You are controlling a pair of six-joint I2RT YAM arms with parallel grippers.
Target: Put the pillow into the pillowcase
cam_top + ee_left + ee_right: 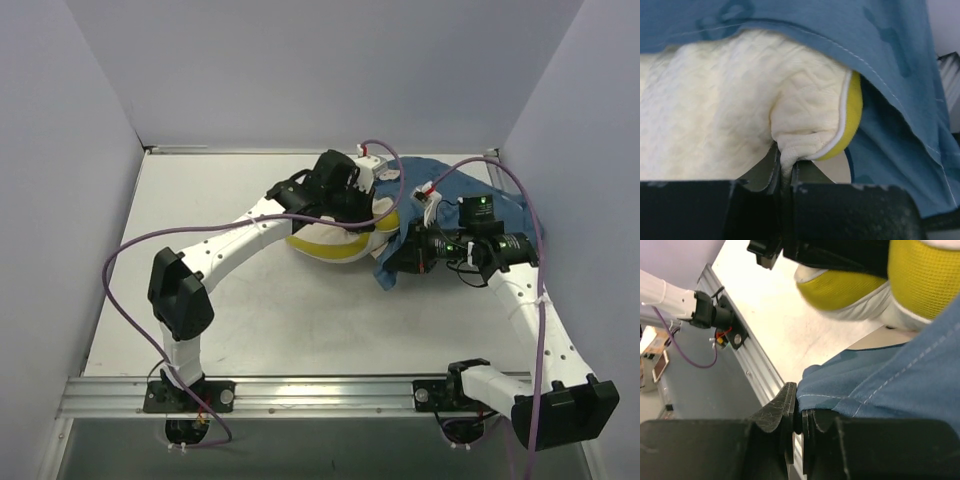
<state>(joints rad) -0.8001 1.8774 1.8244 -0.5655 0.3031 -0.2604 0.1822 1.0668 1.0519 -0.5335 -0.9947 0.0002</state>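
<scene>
Your left arm (235, 235) starts at the near left corner of the table (250, 330). It goes up to a bent elbow, then reaches long and low toward the middle of the far edge. Its wrist tips down there, over the pillow.

Your left gripper (785, 167) is squeezed tight. It has a little pinch of the pillow (715, 115) between its fingers, at the creamy bumpy cloth right by the yellow edge. The cloth bunches up where the fingers bite it.

Your right arm (530, 310) starts at the near right corner. Its elbow sticks out past the near edge, and the arm runs up along the right edge. Then the wrist turns to the left, so the hand points at the pillow.

Your right gripper (799, 407) is squeezed tight too. It holds the sewn hem of the pillowcase (900, 390) at a folded corner.

The pillow sits at the far middle of the table, under your left wrist. The pillowcase lies by the far right corner. Its blue cloth hangs over the top and one side of the pillow. The yellow edge pokes out below the blue cloth, on the side facing the near edge.
</scene>
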